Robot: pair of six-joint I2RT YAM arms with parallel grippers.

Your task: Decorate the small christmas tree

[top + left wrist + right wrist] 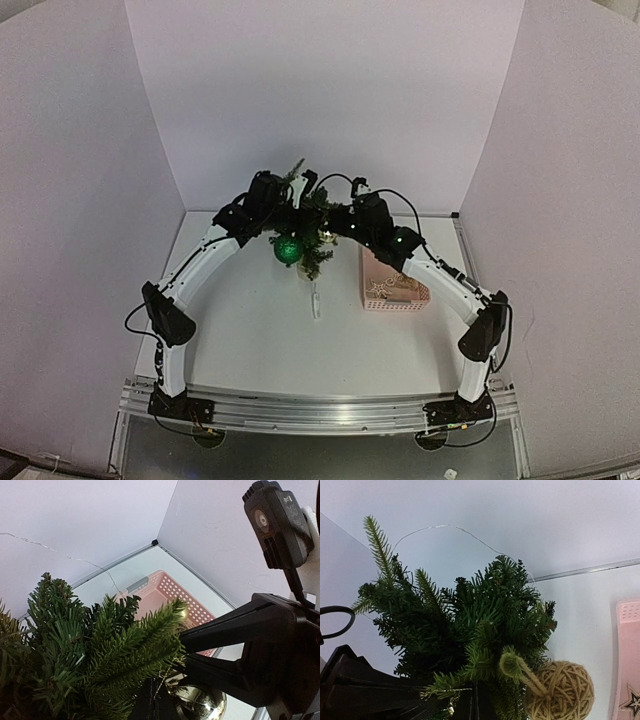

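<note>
small christmas tree (306, 222) sits toward the far middle of the tabletop (255, 340), just beside the pink basket (392, 285), on the basket's left side; both arms meet over it. Can't tell if its base is touching the tabletop. left claw (292, 213) comes into the tree from the side away from the basket, jaws closed; needles hide the tips, so can't tell if anything is pinched. right claw (182, 650) comes in from the basket side, reaching past the basket's far left corner. Its two black fingers (215, 630) are brought together, tips buried in a branch, and it's unclear whether they hold a string or only needles. A green bauble (288, 250) hangs on the tree's near-left side, the side facing away from the basket. A shiny gold-silver bauble (200, 705) hangs low on the tree just under the right claw, on the basket-facing side. A twine ball (561, 691) hangs by a twine loop off a branch tip, also toward the basket. A thin wire (445, 526) arcs over the treetop. A small white piece (314, 300) lies on the tabletop left of the basket, near the tree's foot. The basket is perforated, with a star shape (632, 702) showing at it. Pale backdrop walls (320, 90) stand behind the basket and tree.
</note>
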